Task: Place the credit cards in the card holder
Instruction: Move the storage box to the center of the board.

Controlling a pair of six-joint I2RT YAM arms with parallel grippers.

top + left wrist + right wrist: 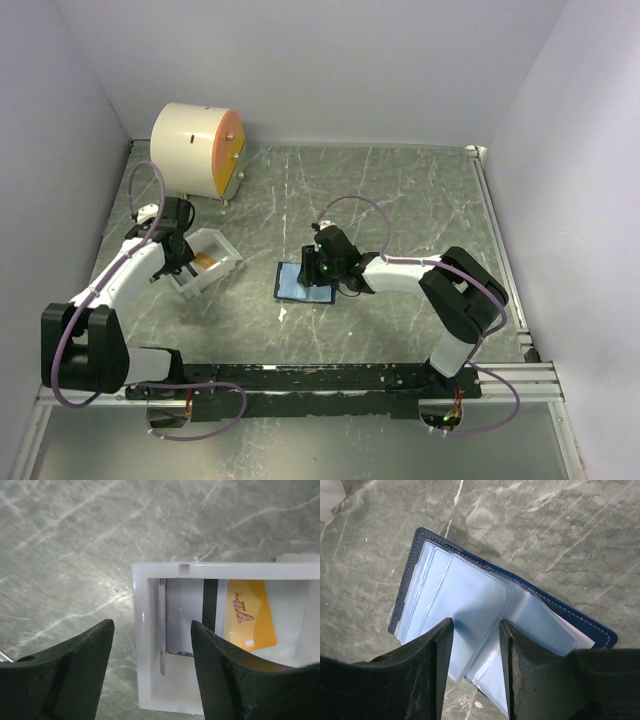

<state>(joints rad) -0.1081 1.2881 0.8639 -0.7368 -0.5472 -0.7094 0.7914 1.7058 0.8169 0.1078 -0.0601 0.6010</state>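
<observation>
Glossy plastic-sleeved card holder (470, 595), smooth plastic tray (225, 570)

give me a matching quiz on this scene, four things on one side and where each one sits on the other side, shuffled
Things:
1. orange-yellow card
2. card holder
3. cream cylinder
4. white tray

Places:
a. far left corner of the table
b. spread open under the right end effector
c. lying inside the white tray
d. resting straight on the table, below the left end effector

Pairs: 1-c, 2-b, 3-a, 4-d
</observation>
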